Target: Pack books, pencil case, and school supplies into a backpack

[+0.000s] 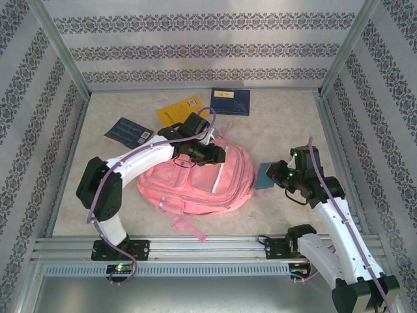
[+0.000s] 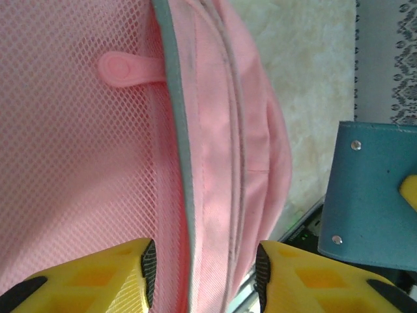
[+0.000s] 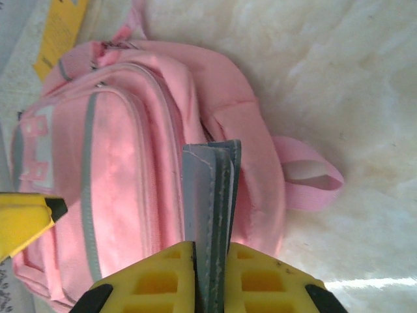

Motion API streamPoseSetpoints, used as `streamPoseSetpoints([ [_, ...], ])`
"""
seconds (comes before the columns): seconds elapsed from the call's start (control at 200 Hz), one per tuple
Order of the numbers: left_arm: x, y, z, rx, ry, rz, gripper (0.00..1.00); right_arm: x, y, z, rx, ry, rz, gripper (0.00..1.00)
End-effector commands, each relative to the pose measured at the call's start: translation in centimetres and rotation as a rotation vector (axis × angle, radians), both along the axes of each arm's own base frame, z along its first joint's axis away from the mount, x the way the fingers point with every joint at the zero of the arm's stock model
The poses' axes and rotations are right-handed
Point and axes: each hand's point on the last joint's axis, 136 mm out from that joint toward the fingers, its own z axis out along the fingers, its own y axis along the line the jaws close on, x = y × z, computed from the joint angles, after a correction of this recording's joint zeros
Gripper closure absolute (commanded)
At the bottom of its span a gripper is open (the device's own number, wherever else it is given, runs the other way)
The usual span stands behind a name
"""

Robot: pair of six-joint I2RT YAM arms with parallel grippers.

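Your right gripper (image 3: 210, 261) is clamping the teal book (image 3: 210, 189) edge-on, just beside the backpack (image 3: 124, 150), which is lying on the table (image 1: 280, 124) toward its near edge. Your left gripper (image 2: 205, 264) is straddling its grey trim (image 2: 186, 163), half open and gripping nothing. With the mouth unheld, the book is likely risking a jam.

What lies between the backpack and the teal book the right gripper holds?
Nothing but a strip of bare table separates the backpack from the teal book, clearest in the left wrist view.
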Motion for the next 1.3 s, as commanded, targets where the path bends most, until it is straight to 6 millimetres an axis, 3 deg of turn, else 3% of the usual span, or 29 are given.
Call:
streamPoseSetpoints([
  [0.0,0.1,-1.6,0.0,-0.014,-0.042,-0.055,0.57,-0.7,-0.5,-0.8,-0.049,0.013,0.014,1.00],
  [0.26,-0.3,-3.1,-1.7,-0.036,0.012,-0.086,0.64,-0.7,-0.3,-1.4,-0.035,0.022,0.017,1.00],
  [0.45,-0.3,-3.6,-1.7,-0.065,0.024,-0.081,1.00,-0.4,-0.5,-0.9,-0.051,0.005,0.015,1.00],
  [0.65,0.2,-2.4,3.0,-0.089,-0.052,-0.068,1.00,0.5,-0.8,1.0,-0.094,-0.054,0.036,1.00],
  [0.774,0.1,-1.0,6.1,-0.127,-0.075,-0.043,1.00,1.6,0.2,2.1,-0.047,-0.101,0.069,1.00],
  [0.949,-0.6,0.5,9.1,-0.170,-0.093,-0.028,1.00,2.9,1.6,1.7,0.039,-0.101,0.075,1.00],
  [1.109,-1.0,1.3,10.6,-0.191,-0.103,-0.028,1.00,4.3,4.2,2.5,0.207,-0.148,0.124,1.00],
  [1.294,-1.3,1.2,9.8,-0.194,-0.063,-0.043,1.00,6.4,7.9,5.1,0.484,-0.235,0.186,1.00],
])
